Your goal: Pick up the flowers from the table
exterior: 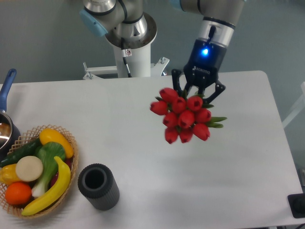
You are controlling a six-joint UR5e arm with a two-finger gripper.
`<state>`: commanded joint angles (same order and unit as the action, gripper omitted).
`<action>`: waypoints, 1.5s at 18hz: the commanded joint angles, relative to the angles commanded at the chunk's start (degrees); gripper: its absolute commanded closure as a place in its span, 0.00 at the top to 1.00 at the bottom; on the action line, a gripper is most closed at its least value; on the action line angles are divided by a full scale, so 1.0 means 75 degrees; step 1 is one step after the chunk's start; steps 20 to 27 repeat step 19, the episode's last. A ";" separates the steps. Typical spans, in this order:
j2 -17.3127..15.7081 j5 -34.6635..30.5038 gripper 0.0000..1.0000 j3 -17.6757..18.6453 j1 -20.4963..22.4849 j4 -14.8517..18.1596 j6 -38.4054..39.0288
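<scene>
The flowers (183, 116) are a bunch of red tulip buds with green leaf tips showing at the right. They hang in the air above the white table (143, 124), with the buds facing the camera. My gripper (197, 92) is right behind and above the buds, its black fingers closed around the bunch. The stems are hidden behind the buds and the gripper.
A wicker basket (70, 143) at the front left holds a banana, an orange, a leafy vegetable and other produce. A dark grey cylindrical cup (98, 186) stands beside it. A pot with a blue handle (6, 90) sits at the left edge. The robot base (129, 52) is at the back.
</scene>
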<state>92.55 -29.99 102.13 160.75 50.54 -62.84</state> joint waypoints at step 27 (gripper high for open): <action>0.0012 0.0319 0.33 -0.0070 -0.0023 0.0000 0.0246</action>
